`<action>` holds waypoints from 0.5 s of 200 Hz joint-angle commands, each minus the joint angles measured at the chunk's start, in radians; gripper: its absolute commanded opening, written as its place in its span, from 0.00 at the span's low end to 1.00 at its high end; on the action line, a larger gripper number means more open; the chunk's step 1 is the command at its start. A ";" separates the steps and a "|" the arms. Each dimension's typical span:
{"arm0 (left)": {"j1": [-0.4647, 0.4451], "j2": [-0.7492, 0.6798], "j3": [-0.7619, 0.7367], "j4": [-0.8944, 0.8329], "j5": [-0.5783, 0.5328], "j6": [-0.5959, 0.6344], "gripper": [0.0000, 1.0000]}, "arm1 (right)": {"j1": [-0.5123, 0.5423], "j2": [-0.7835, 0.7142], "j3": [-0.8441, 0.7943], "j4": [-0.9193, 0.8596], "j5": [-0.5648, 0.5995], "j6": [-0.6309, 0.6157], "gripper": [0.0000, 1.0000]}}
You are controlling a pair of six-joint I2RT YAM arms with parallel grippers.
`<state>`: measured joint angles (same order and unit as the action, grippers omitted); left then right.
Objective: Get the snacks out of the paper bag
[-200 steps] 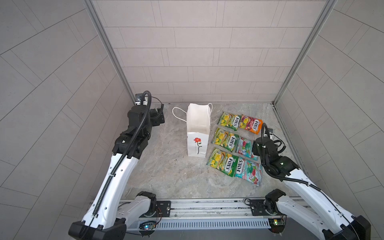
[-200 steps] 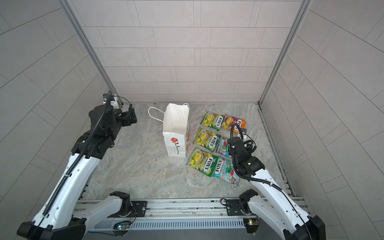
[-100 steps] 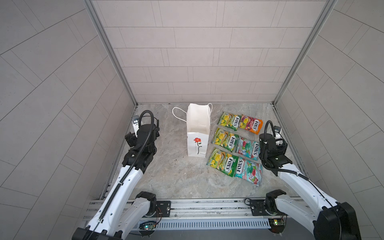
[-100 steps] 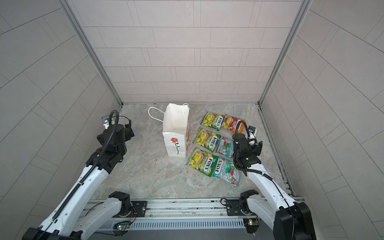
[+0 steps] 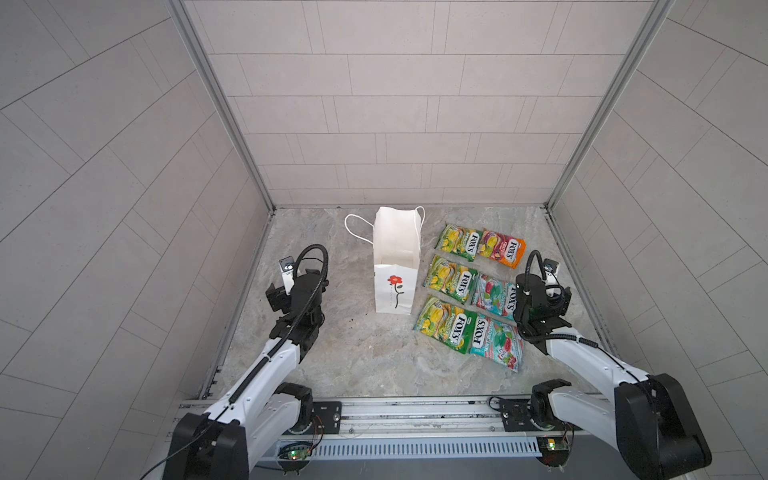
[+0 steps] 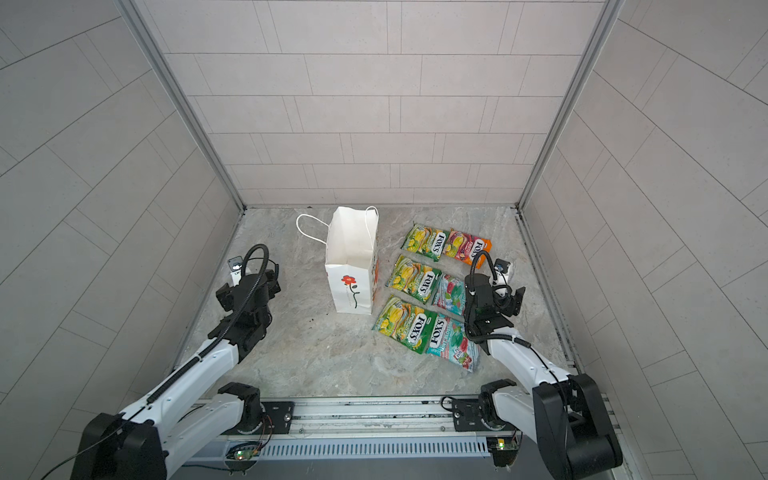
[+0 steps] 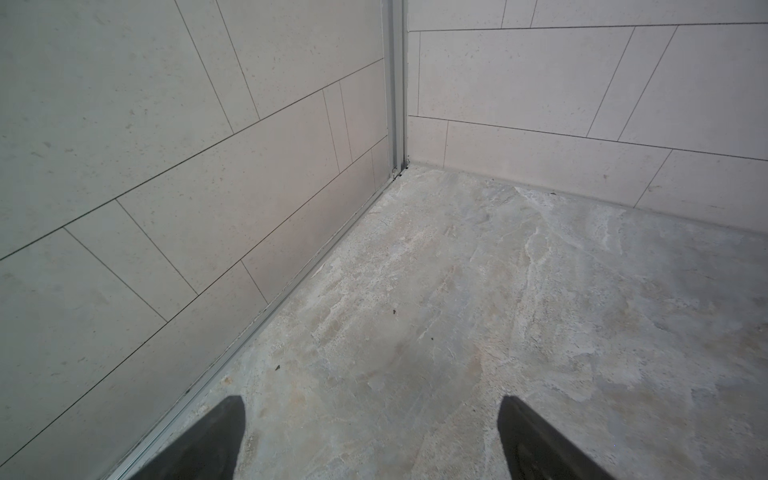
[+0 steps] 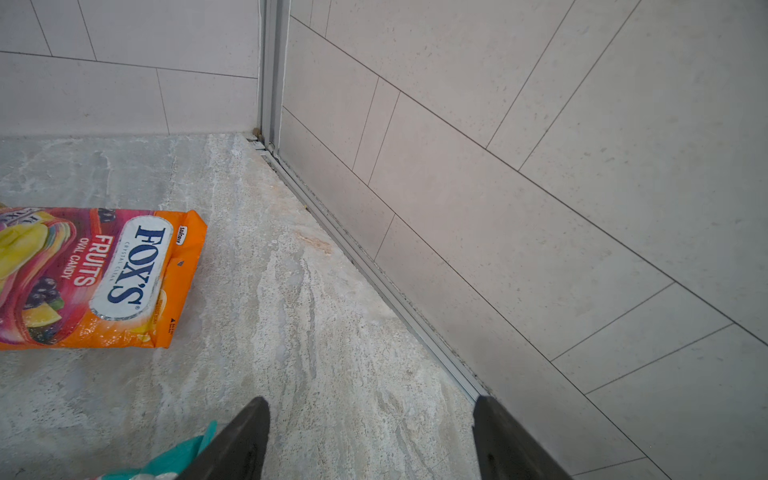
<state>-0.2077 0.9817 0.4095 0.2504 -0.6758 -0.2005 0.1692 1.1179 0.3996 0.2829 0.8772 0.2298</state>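
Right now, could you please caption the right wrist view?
Open right claw over the tabletop, orange FOX'S packet alongside.

Quick headcount. Six candy packets in total, and both top views agree on that. By colour it's three green-yellow packets, two teal packets and just one orange packet. They sit in three rows of two. From the right wrist camera you only get part of one packet, the orange one, plus one corner of a teal one.

One white paper bag, with two cord handles and a single red flower drawn on the front.

Two robot arms, and each has one black cable loop and one small camera. One metal rail carries both.
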 commanded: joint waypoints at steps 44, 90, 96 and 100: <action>0.051 0.178 -0.075 0.344 0.110 0.106 1.00 | -0.004 0.097 -0.042 0.227 -0.052 -0.053 0.79; 0.127 0.275 -0.111 0.494 0.303 0.106 1.00 | -0.005 0.152 -0.080 0.409 -0.205 -0.110 0.80; 0.137 0.286 -0.112 0.522 0.330 0.107 1.00 | -0.004 0.160 -0.084 0.432 -0.227 -0.119 0.80; 0.144 0.296 -0.112 0.543 0.353 0.107 1.00 | -0.005 0.166 -0.089 0.450 -0.239 -0.126 0.80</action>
<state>-0.0971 1.2419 0.3153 0.6315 -0.4580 -0.1055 0.1688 1.2629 0.3271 0.5915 0.7368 0.1585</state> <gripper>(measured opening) 0.998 0.800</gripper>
